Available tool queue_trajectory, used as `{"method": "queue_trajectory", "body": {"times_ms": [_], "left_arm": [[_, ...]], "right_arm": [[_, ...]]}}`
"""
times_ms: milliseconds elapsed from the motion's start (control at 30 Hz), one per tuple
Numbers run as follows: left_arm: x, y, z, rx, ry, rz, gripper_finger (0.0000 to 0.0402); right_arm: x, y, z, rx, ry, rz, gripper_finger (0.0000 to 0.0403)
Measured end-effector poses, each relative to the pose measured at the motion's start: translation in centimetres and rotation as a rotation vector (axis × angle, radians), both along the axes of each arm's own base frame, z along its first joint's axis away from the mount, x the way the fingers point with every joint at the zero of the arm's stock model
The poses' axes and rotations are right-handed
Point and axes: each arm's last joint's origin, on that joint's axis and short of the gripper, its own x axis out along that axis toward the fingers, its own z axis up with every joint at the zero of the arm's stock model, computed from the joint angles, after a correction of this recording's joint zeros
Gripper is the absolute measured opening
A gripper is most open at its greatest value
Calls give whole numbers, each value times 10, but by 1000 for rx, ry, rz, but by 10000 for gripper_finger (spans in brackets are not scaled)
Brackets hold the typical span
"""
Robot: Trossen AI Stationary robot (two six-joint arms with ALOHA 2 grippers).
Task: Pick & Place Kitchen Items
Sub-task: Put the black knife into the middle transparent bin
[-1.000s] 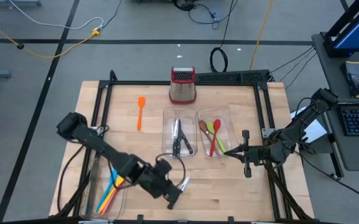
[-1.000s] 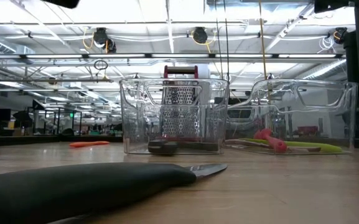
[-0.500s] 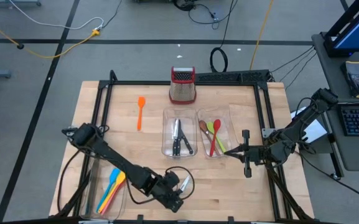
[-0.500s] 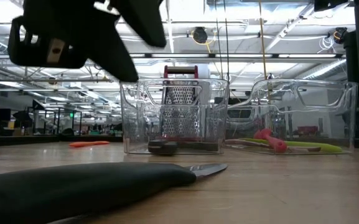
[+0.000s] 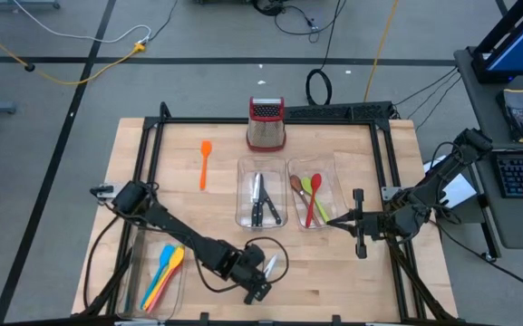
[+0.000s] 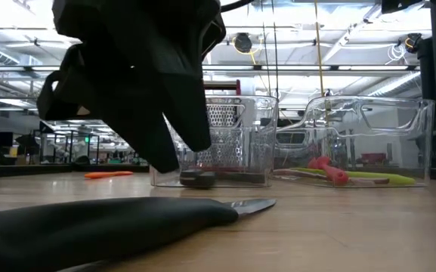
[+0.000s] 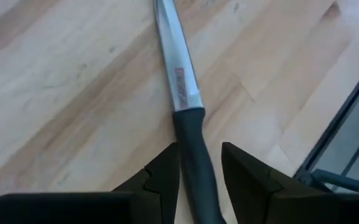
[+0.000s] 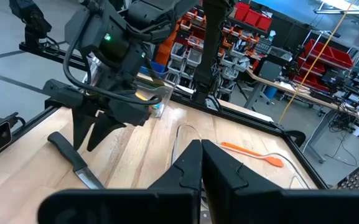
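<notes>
Left gripper [image 7: 199, 180] lowered astride black-handled steel knife [image 7: 185, 118]
Fingers parted, handle between, ungrasped; pick imminent, lower centre; right gripper [image 8: 201, 163] clenched, idle

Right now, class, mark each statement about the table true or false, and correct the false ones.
1. The left gripper is open astride the knife. True.
2. The knife lies inside a clear tray. False: it lies on the bare table.
3. The right gripper is shut. True.
4. The orange spatula sits in a tray. False: it lies on the tabletop.
5. The grater lies on its side. False: it stands upright.
</notes>
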Motion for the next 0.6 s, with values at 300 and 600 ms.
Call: {"method": "queue_trajectory", "body": {"times_ms": [300, 600], "left_arm": [[-3, 2, -2, 60, 16, -3, 174], [-5, -6, -1, 75, -21, 6, 249]], "right_arm": [[0, 0, 0, 0, 0, 0, 0], [0, 0, 0, 0, 0, 0, 0]]}}
